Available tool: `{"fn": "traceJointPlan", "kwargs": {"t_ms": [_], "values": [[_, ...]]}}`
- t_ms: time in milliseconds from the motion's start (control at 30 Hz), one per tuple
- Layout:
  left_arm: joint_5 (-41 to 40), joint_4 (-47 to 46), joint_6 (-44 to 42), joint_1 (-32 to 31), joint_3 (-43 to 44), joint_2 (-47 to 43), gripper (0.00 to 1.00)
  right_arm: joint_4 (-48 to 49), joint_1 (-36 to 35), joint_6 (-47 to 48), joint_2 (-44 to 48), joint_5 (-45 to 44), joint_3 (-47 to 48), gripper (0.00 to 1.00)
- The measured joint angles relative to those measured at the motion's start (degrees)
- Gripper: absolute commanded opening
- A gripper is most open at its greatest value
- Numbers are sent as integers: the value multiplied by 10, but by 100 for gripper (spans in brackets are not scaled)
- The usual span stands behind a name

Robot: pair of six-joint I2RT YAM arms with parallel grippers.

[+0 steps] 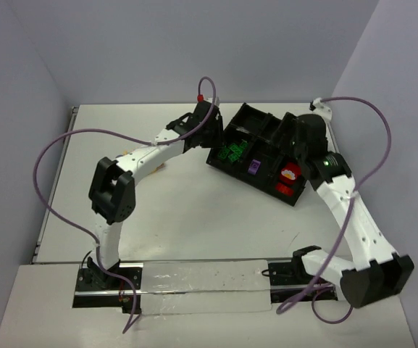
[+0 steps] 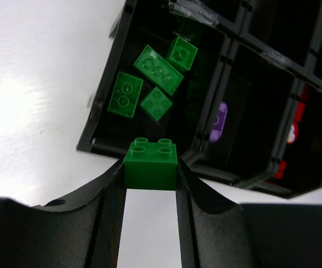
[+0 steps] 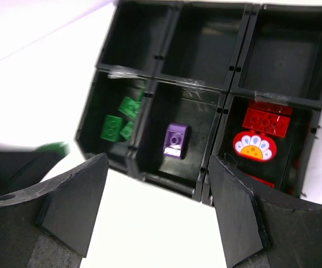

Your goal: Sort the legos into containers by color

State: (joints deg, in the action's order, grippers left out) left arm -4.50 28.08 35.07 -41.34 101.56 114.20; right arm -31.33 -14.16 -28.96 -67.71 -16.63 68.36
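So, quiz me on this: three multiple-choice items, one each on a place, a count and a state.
1. The purple brick lies:
A in the bin between the greens and the reds
B in with the greens
C in a corner bin

2. Greens lying in the tray:
A two
B four
C seven

3. The left claw is:
A open and empty
B shut on a green brick
C shut on a red brick

Answers:
1. A, since it lies alone with greens one side and reds the other.
2. B, since the left wrist view shows four in one bin.
3. B, since the green brick sits clamped between its fingers.
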Motion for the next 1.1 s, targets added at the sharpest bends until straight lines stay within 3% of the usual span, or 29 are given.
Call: {"fn": "traceJointPlan", "kwargs": {"t_ms": [33, 133, 233, 333, 367, 500, 633, 833, 967, 1100], "values": [[0, 0, -1, 0, 18, 20, 6, 0, -1, -2, 30, -1, -12, 80], [0, 4, -2, 0, 70, 80, 23, -4, -3, -9, 92, 0, -45, 79], [0, 9, -7, -2, 134, 140, 64, -18, -3, -14, 118, 7, -73, 79], [-4, 14, -14, -4, 166, 171, 88, -33, -3, -17, 123, 17, -83, 79], [-6, 16, -14, -5, 170, 175, 90, -35, -3, -17, 123, 20, -85, 79], [-10, 22, -24, -10, 173, 174, 93, -39, -3, -17, 122, 33, -92, 79], [-21, 30, -28, -11, 146, 146, 84, -38, -4, -17, 116, 42, -92, 79], [-79, 54, -25, 8, 7, -18, 80, -27, -8, -22, 98, 70, -92, 78], [-100, 60, -2, 101, -105, -131, 80, -10, -15, -30, 87, 91, -92, 79], [-158, 94, 21, 219, -181, -169, 80, 7, -21, -39, 71, 130, -90, 79]]}}
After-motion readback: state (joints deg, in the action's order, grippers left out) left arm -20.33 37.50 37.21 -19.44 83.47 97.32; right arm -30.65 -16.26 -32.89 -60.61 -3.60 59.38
